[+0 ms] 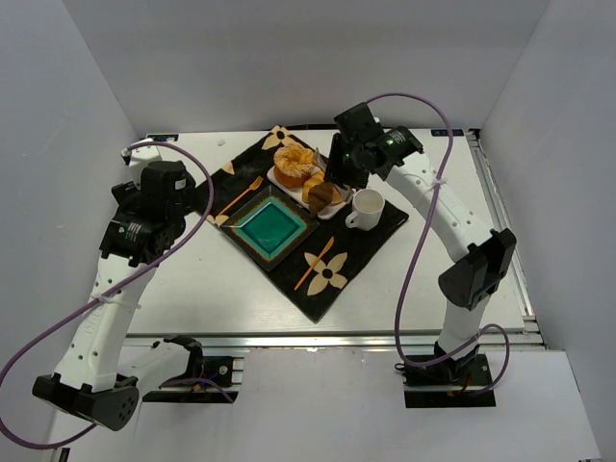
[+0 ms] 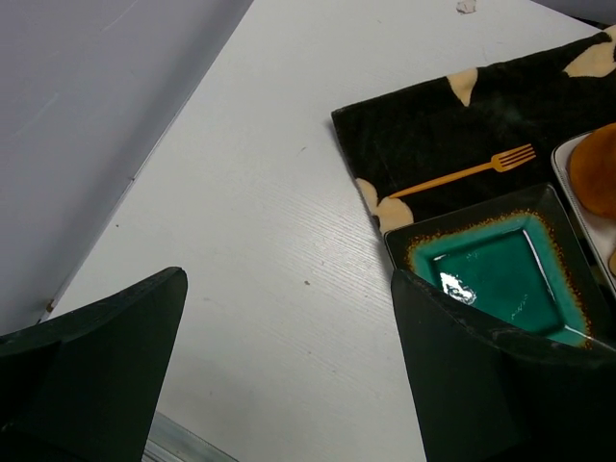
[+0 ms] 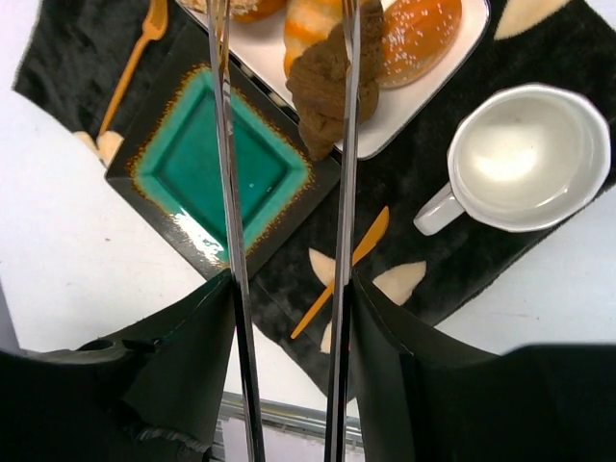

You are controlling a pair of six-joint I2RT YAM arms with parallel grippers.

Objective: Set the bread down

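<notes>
The bread (image 3: 322, 87), a small dark brown ridged pastry, lies at the near edge of the white tray (image 3: 428, 91), its tip over the rim of the green square plate (image 3: 188, 236). In the top view the bread (image 1: 320, 193) sits just below my right gripper (image 1: 346, 173). My right gripper (image 3: 289, 289) is shut on metal tongs (image 3: 227, 192). The two tong arms stand apart; the right arm crosses the bread, the left one runs over the plate. My left gripper (image 2: 289, 277) hangs open over bare table, left of the plate (image 2: 462, 219).
A black flowered mat (image 1: 318, 289) carries the plate, tray, a white cup (image 1: 366, 209), an orange fork (image 1: 241, 195) and an orange knife (image 1: 315, 262). A large golden ring bread (image 1: 294, 164) and a light roll (image 3: 419, 34) share the tray. White walls enclose the table.
</notes>
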